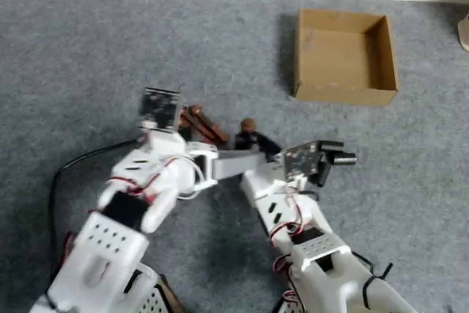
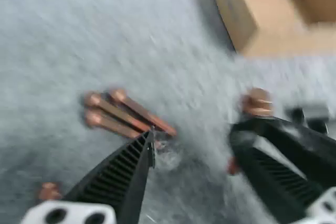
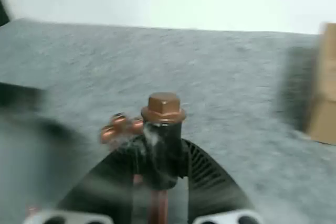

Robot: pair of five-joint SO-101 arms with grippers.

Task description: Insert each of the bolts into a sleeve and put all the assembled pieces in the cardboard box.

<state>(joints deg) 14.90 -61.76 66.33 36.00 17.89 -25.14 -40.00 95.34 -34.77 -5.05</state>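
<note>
Loose bolts (image 1: 201, 123) lie flat together on the tabletop, long axes running far-left to near-right, not yet assembled. The left tool (image 2: 192, 141) hangs spread open over them, likely to take one. The right tool (image 3: 160, 167) is clenched on a sleeved bolt (image 3: 164, 109), head pointing out past its tips, probably bound for the cardboard box (image 1: 344, 94) at far right.

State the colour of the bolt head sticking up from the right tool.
Copper-brown; the bolt head tops a black sleeve. Right wrist view shows it best.

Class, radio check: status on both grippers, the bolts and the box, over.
Left gripper open, by the loose bolts. Right gripper shut on bolt in dark sleeve. Cardboard box holds no pieces; nothing in the way.
</note>
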